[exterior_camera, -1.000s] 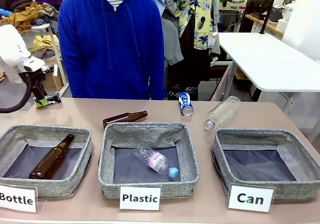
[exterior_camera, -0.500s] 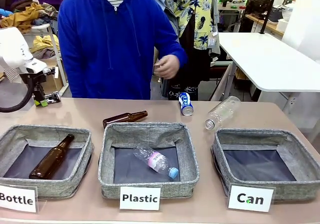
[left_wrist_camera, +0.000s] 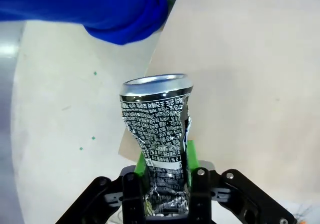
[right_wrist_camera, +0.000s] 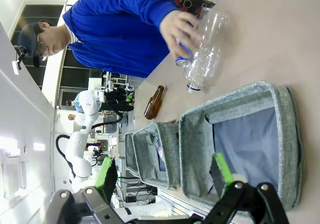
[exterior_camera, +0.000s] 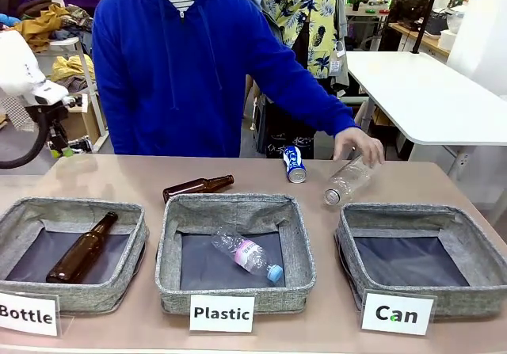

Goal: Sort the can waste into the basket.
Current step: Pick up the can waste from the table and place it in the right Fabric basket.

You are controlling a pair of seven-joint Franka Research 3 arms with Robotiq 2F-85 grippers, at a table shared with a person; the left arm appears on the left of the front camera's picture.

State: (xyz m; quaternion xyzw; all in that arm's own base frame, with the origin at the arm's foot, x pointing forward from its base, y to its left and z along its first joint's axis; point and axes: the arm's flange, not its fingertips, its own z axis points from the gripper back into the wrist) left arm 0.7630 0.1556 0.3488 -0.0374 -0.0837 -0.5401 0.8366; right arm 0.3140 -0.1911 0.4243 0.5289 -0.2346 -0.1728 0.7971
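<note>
Left claw [left_wrist_camera: 165, 160]: green pads clamped on the crumpled lower end of the crushed dark metal can [left_wrist_camera: 157, 116]. The can stands straight out from the jaws, silver top rim farthest from the wrist. Dense white print on black covers its side, too fine to read. Beyond the can are pale table [left_wrist_camera: 240, 73] and a blue sleeve [left_wrist_camera: 125, 13]. From the front, this claw [exterior_camera: 62, 144] hangs off the table's far-left corner, with the white arm bent above it.

Right claw [right_wrist_camera: 165, 176]: fingers spread wide, gripping nothing. Just ahead of it is the shallow square grey fabric basket [right_wrist_camera: 280, 134] with dark lining. The white sign [exterior_camera: 396, 313] on the basket's near side reads "Can". Past the basket a clear plastic bottle [right_wrist_camera: 202, 48] lies on its side, with the person's hand [exterior_camera: 358, 144] on it. The small blue and white metal can [exterior_camera: 295, 164] lies just beside that bottle, well apart from both claws. The signs on the two like baskets read "Plastic" [exterior_camera: 222, 314] and "Bottle" [exterior_camera: 28, 314].
</note>
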